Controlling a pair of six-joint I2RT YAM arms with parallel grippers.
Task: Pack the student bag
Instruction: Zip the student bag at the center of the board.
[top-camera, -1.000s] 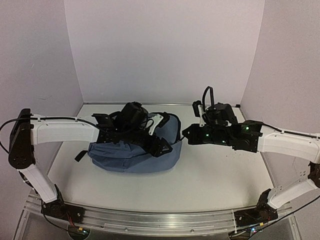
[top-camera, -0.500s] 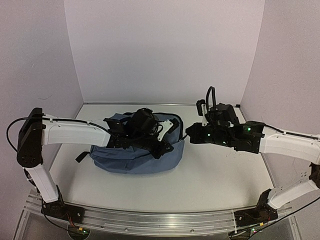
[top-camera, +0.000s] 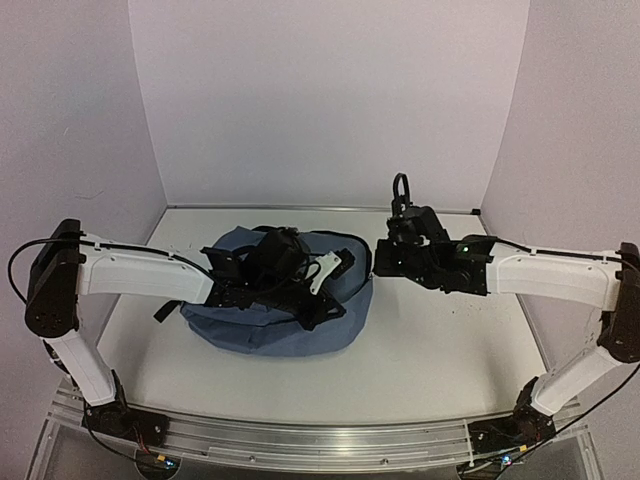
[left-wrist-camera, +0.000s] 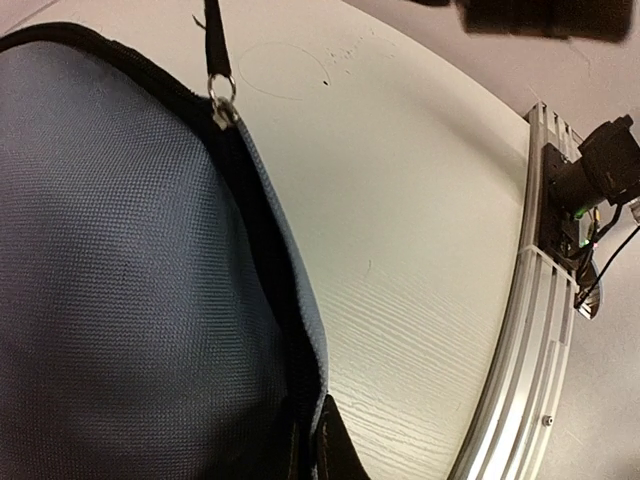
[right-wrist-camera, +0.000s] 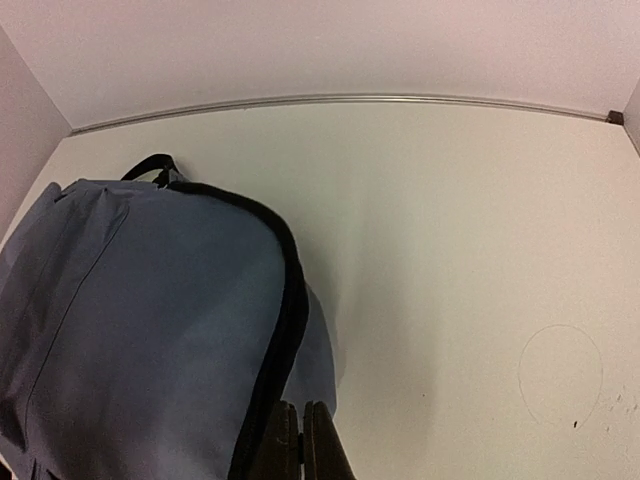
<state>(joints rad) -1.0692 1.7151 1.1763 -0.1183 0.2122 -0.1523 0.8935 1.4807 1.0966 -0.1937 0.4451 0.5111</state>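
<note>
white shells with black joints are seen on the left arm (top-camera: 130, 272) and right arm (top-camera: 555, 275); the left gripper (left-wrist-camera: 312, 430) and right gripper (right-wrist-camera: 301, 415) are black; green lights (top-camera: 462, 245) are lit.

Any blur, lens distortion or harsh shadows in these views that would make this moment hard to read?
Top external: even, soft light, with only a faint shadow under the student bag. Left wrist: the fabric weave is sharp, but the dark shape in the top right corner is blurred. Right wrist: sharp, though the table's far edge bows from the wide lens.
</note>
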